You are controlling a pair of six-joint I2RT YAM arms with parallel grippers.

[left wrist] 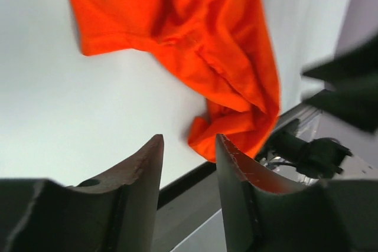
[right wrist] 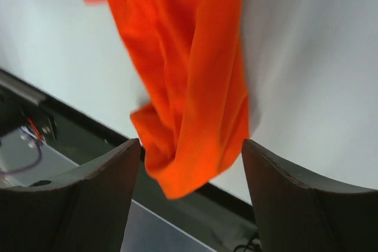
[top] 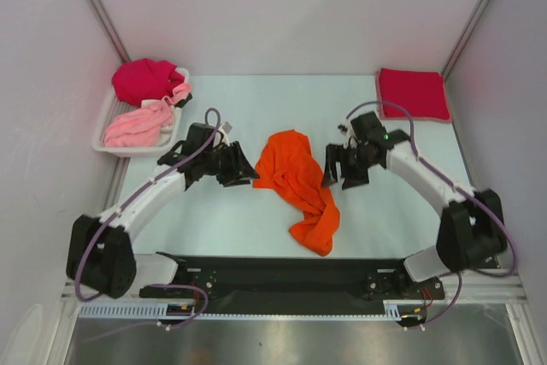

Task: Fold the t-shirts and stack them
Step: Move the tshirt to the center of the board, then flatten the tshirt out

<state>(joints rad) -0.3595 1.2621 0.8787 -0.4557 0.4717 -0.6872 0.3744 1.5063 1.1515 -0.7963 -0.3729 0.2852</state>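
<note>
left arm point(top: 149, 194), right arm point(top: 423, 173): white shells, black joints, blocky black bases point(top: 101, 254) | cables point(top: 402, 108): purple, looped along each arm | left hand point(top: 238, 168), right hand point(top: 342, 170): black | fingers point(right wrist: 88, 193): dark, matte, curved | right wrist: small green light point(top: 386, 136)

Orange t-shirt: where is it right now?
Top view: the orange t-shirt lies crumpled centre-frame, between the left gripper on its left and the right gripper on its right, the left one closing, the right one open.
</note>
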